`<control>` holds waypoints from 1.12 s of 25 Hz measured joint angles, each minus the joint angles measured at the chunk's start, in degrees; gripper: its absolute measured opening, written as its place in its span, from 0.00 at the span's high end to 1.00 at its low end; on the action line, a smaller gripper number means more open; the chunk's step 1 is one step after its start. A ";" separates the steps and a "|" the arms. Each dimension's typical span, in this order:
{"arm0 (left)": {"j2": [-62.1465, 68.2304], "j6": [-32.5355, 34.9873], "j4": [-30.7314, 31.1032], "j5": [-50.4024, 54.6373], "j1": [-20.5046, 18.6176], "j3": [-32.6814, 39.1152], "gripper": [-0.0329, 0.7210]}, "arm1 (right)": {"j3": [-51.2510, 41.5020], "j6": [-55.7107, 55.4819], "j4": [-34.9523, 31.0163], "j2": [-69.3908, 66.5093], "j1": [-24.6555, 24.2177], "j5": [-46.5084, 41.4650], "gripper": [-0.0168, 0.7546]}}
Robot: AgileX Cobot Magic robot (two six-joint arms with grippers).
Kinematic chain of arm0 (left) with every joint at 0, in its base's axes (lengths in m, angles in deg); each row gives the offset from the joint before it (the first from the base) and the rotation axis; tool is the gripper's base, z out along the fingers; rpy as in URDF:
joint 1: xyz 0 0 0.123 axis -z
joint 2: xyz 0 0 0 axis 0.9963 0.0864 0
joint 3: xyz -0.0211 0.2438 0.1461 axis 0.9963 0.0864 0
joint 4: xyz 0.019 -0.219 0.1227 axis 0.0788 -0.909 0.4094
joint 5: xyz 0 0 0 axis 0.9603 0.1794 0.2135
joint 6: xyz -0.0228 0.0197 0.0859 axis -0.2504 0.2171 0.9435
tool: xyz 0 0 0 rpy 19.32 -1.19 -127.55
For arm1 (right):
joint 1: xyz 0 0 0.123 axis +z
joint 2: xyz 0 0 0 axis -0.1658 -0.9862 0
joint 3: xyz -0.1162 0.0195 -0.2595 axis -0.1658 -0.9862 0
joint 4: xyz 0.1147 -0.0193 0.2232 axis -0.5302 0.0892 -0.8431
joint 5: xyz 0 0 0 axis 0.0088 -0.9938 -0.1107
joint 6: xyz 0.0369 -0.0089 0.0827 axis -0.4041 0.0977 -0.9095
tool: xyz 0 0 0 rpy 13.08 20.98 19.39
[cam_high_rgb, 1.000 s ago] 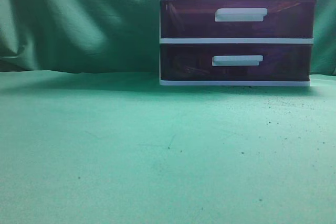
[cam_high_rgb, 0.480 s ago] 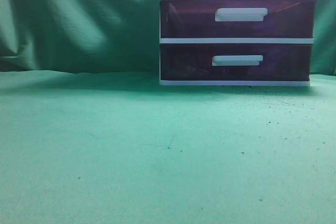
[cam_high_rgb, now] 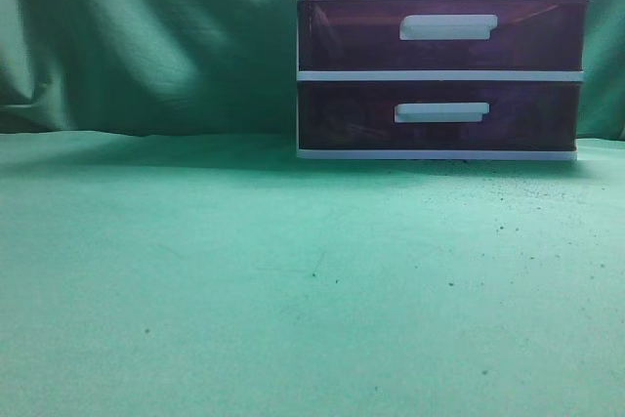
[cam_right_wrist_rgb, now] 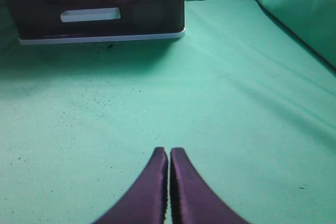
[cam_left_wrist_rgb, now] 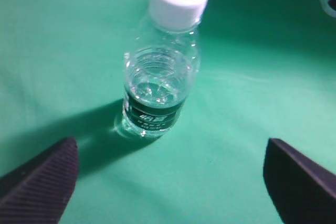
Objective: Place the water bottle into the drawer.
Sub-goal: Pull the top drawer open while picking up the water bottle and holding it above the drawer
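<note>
Green cloth (cam_high_rgb: 244, 290) looked unchanged from a second earlier. Left gripper (cam_left_wrist_rgb: 170, 182) gaped around an upright clear ribbed plastic water bottle (cam_left_wrist_rgb: 160, 77); right gripper (cam_right_wrist_rgb: 169, 182) stayed closed, empty.

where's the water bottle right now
Only the left wrist view shows the water bottle: it stands upright on the green cloth, ahead of the open left gripper, untouched between its spread fingers.

exterior view: nothing changed; drawer unit (cam_high_rgb: 439, 70) and cloth (cam_high_rgb: 244, 271) unmoved.
</note>
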 joint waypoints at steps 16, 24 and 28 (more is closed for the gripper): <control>18.78 6.30 0.37 -16.49 1.21 -3.62 0.19 | 0.00 0.00 0.00 0.00 0.00 0.00 0.98; 28.08 5.82 0.46 -20.67 1.21 -8.61 0.25 | 0.00 0.00 0.00 0.00 0.00 0.00 0.98; 29.34 5.82 2.05 -20.95 1.30 -9.72 0.42 | 0.00 0.00 0.00 0.00 0.00 0.00 0.98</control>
